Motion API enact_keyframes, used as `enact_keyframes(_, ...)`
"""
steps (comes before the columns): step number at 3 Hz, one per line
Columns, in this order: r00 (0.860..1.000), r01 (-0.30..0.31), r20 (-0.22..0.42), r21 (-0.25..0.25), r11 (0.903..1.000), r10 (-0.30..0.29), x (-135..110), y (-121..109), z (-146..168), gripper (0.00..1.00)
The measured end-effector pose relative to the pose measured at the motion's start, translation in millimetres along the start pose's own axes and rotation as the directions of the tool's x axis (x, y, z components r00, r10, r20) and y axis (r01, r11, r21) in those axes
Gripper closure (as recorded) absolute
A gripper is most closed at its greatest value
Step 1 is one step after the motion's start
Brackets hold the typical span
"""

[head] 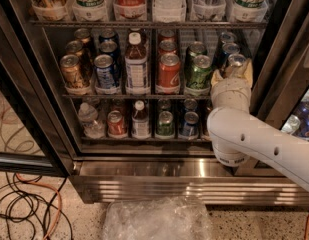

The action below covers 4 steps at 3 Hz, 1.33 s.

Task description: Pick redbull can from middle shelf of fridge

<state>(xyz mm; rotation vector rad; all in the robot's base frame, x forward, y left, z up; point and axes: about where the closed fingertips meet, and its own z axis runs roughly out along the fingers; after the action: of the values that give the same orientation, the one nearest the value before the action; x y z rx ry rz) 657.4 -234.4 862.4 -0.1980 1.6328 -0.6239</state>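
Observation:
The fridge [144,183] stands open in front of me. Its middle shelf [114,96] holds rows of cans and a bottle. At the shelf's right end is a row of slim blue-and-silver redbull cans. The front redbull can [236,61] shows its silver top just above my gripper [233,72]. The gripper reaches into the shelf from the lower right and sits around this can at its front. The white arm [254,141] hides the can's body and the shelf's right end.
Left of the redbull row stand a green can [200,72], a red can [169,72], a bottle [136,66], a wide blue soda can [105,72] and a gold can [74,74]. The dark door frame [278,59] is close on the right. Cables [24,206] and crumpled plastic [159,219] lie on the floor.

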Motion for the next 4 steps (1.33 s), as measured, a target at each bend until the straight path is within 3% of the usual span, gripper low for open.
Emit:
enact_keyframes(1,1.000,0.000,0.000,0.000,1.0000,0.000,-4.4,-2.5,-0.2,0.37)
enact_keyframes(2,1.000,0.007,-0.010,-0.022,0.9997,-0.007,-3.9,4.9,-0.6,0.40)
enact_keyframes(3,1.000,0.007,-0.010,-0.022,0.9997,-0.007,-7.5,2.9,-0.7,0.23)
enact_keyframes(4,1.000,0.007,-0.010,-0.022,0.9997,-0.007,-7.5,2.8,-0.7,0.32)
